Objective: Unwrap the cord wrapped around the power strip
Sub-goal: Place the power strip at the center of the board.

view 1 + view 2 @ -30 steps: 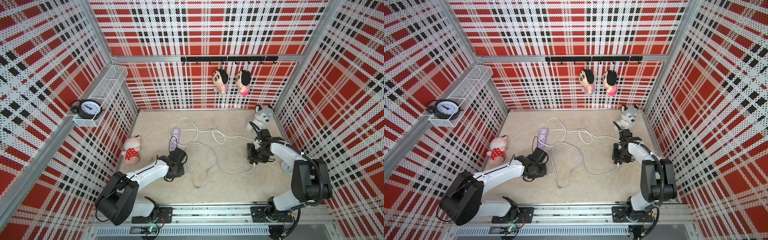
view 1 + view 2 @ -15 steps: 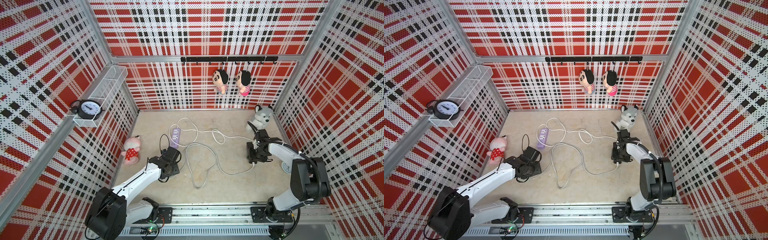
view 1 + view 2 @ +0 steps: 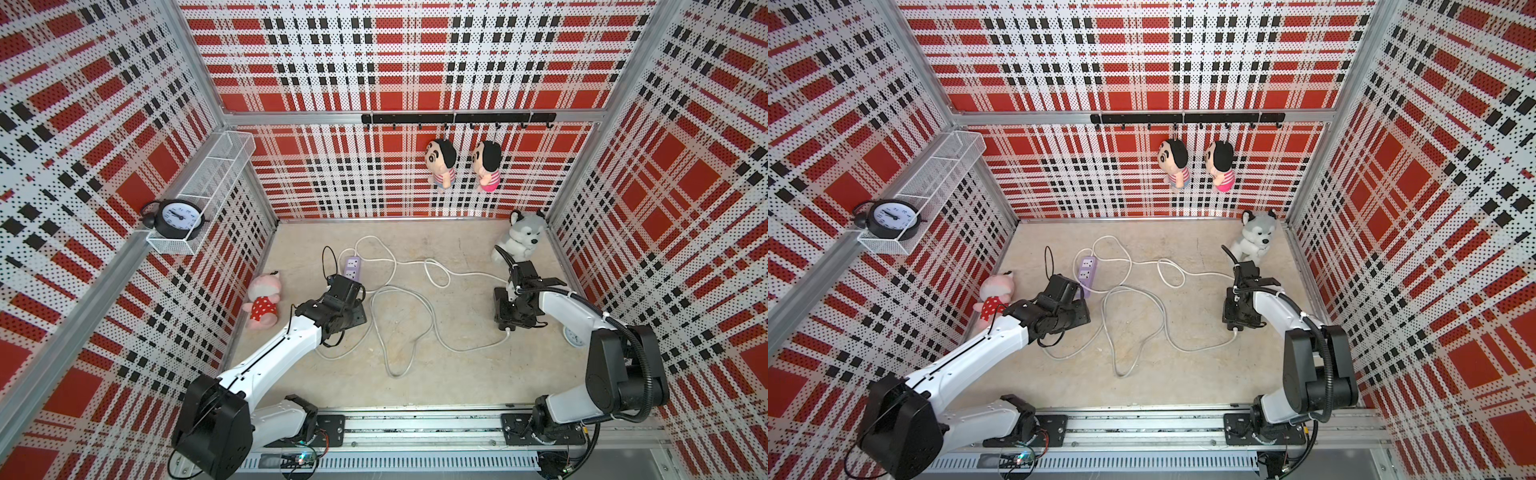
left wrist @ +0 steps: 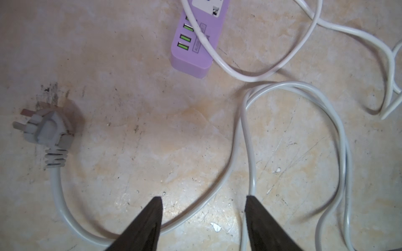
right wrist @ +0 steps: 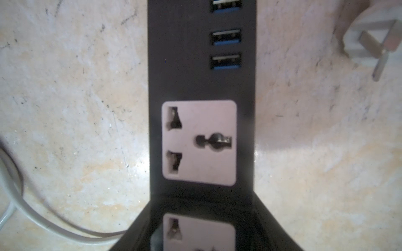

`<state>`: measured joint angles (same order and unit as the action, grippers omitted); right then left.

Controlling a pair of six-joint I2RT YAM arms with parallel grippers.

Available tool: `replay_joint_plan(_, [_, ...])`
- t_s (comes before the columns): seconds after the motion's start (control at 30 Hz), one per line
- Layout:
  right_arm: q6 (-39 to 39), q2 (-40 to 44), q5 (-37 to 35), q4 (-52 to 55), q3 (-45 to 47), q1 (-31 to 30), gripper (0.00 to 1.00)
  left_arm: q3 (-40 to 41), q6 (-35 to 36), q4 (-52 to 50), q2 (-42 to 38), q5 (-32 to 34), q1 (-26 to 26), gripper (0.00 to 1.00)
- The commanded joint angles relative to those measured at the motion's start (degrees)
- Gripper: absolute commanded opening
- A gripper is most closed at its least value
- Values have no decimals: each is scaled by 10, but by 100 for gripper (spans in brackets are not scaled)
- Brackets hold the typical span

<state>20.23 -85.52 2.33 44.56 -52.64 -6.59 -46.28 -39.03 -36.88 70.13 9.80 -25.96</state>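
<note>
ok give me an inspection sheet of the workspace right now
surface: beige floor, scuffed and stained
job's things: purple strip flat, a strand of white cord lying across it; black strip also present
clutter: pink plush, husky plush
grippers: left gripper open, fingers apart above white cord; right gripper shut on black strip
cables: white cord in loose loops on floor; plug lying free
surroundings: plaid walls; clock in wire shelf; two dolls hanging from hook rail
</note>
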Motion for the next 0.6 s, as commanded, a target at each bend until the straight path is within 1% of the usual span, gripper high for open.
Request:
replay_joint_plan(0.0, [3,14,-3,10,3,-4,56,-6,18,25,8,-9,2,64])
replay_joint_plan(0.03, [2,15,-3,9,4,-4,56,-5,18,29,8,-10,2,64])
replay_joint_plan(0.13, [2,13,-1,11,5,-3,63,-2,19,35,11,-15,3,65])
replay_joint_plan(0.23, [0,12,-1,13,3,-4,67,0,20,37,14,-16,3,65])
replay_joint_plan(0.47, [-2,10,-7,25,-6,-3,69,5,20,48,16,-23,2,64])
replay_joint_plan(0.57, [0,21,-14,41,-16,-3,76,7,21,49,17,-24,3,64])
